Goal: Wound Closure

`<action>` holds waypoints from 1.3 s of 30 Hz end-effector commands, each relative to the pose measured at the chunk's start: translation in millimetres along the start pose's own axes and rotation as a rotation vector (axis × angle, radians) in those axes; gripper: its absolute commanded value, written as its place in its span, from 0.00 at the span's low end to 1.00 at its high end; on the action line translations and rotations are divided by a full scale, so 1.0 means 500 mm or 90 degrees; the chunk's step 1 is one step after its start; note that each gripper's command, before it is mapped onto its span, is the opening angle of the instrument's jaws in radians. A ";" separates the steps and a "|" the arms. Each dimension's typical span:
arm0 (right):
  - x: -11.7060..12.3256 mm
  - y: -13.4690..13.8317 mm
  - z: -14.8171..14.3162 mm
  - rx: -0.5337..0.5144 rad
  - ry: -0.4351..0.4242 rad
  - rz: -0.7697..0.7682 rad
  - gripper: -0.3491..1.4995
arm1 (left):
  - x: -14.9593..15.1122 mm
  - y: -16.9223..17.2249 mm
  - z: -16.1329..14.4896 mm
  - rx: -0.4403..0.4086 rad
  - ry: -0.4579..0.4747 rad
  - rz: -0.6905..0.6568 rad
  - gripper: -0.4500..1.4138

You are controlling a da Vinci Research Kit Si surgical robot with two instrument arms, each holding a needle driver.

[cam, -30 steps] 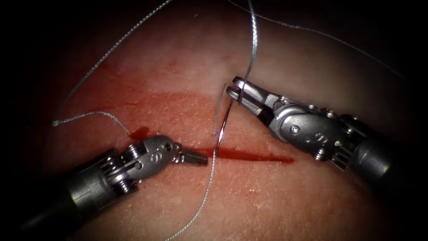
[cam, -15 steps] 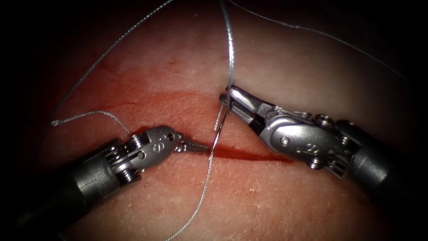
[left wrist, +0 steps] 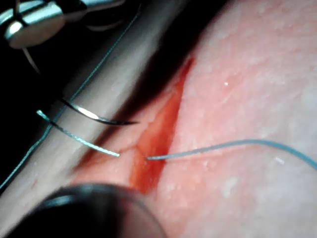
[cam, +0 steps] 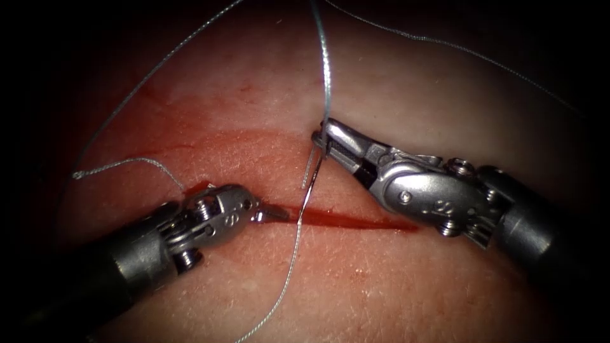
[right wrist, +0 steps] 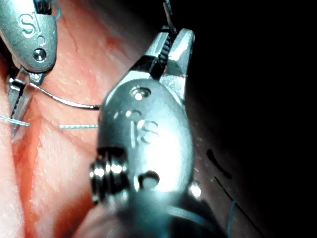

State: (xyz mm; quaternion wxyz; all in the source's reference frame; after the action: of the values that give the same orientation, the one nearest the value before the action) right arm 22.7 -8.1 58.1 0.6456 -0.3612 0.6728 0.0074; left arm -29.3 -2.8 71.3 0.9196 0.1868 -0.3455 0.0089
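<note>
Hidden: I can't make out where the needle [cam: 311, 181] tip ends at the cut [cam: 356, 220]
Needle: thin steel curve, upright just above the cut
Right tool [cam: 323, 140]: jaws clamped on the needle's upper end, thread [cam: 326, 70] rising from there
Left tool [cam: 274, 213]: I see jaws together, holding nothing, beside the needle
Tissue [cam: 394, 279]: pale, glistening, red fluid [cam: 241, 152] streaked

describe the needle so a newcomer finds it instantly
Start at the red cut running across the tissue. Just above its left end, the right tool has the needle in its jaws, hanging steeply down toward the cut beside the left tool. Unlike the pale, twisted thread, it is a smooth, dark, rigid metal curve.
</note>
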 end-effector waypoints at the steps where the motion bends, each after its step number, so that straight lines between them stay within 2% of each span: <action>1: -0.0001 0.0018 0.0027 0.004 0.007 -0.004 0.00 | -0.0018 0.0015 -0.0010 0.006 -0.006 0.003 0.00; 4: -0.0017 0.0016 0.0040 0.031 0.021 -0.004 0.00 | -0.0026 0.0010 -0.0014 0.032 -0.010 0.004 0.00; 6: -0.0032 0.0013 0.0046 0.061 0.036 -0.003 0.00 | -0.0030 0.0010 -0.0017 0.079 -0.018 -0.020 0.00; 8: -0.0038 0.0008 0.0049 0.078 0.044 0.000 0.00 | -0.0034 0.0005 -0.0020 0.091 -0.025 -0.031 0.00; 13: -0.0045 -0.0008 0.0059 0.134 0.061 0.021 0.00 | -0.0057 -0.0031 -0.0027 0.149 -0.095 -0.095 0.00; 18: -0.0042 -0.0009 0.0055 0.179 0.055 -0.009 0.00 | -0.0092 -0.0033 -0.0045 0.155 -0.137 -0.100 0.00; 22: -0.0044 -0.0008 0.0054 0.188 0.045 -0.029 0.00 | -0.0095 -0.0037 -0.0044 0.157 -0.138 -0.099 0.00; 35: -0.0066 -0.0062 0.0052 0.198 0.034 -0.053 0.00 | -0.0094 -0.0036 -0.0046 0.151 -0.139 -0.095 0.00; 39: -0.0068 -0.0048 0.0036 0.223 0.031 -0.032 0.00 | -0.0092 -0.0036 -0.0048 0.148 -0.139 -0.094 0.00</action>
State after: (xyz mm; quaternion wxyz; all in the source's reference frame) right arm 24.8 -8.7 62.5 0.6853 -0.2529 0.6687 -0.1388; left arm -30.5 -4.2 66.6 0.8468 0.3195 -0.4233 -0.0402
